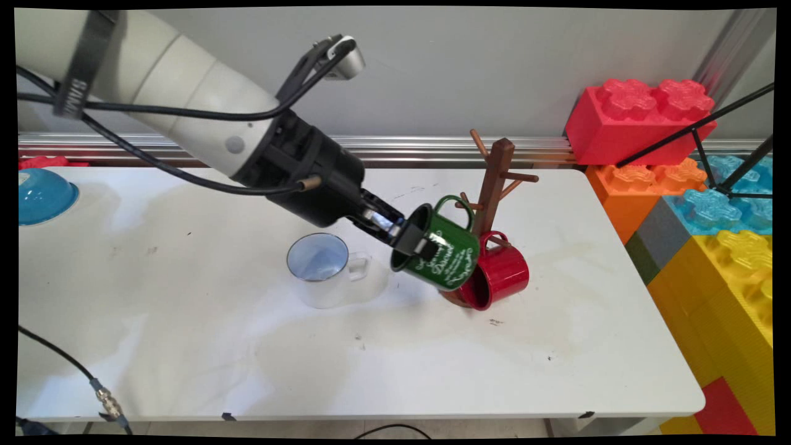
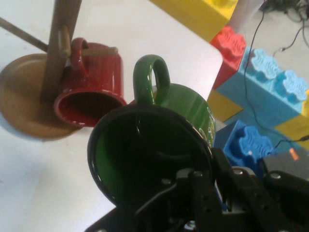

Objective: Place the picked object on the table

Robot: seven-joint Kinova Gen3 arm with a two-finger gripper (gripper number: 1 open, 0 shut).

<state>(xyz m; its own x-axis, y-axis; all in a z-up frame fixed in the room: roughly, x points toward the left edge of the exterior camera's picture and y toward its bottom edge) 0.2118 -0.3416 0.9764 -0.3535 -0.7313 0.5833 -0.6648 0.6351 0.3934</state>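
The green mug (image 1: 442, 250) is held by the gripper (image 1: 413, 242), fingers clamped over the rim wall at the mug's 4 o'clock in the hand view, one finger inside the mouth and one outside. The mug is carried tilted, clear of the table (image 1: 185, 346). In the main view its mouth is turned toward 10 o'clock, back along the arm, and its base toward 4 o'clock. The handle (image 2: 152, 77) is seen at 12 o'clock in the hand view, on the side of the rim away from the fingers, next to the wooden mug tree (image 1: 494, 179). No peg appears to be threaded through it. The red mug (image 1: 497, 278) is hung on a low peg, just beside the green mug at 4 o'clock. A white mug (image 1: 321, 269) is stood upright on the table at 8 o'clock from the gripper, apart from it.
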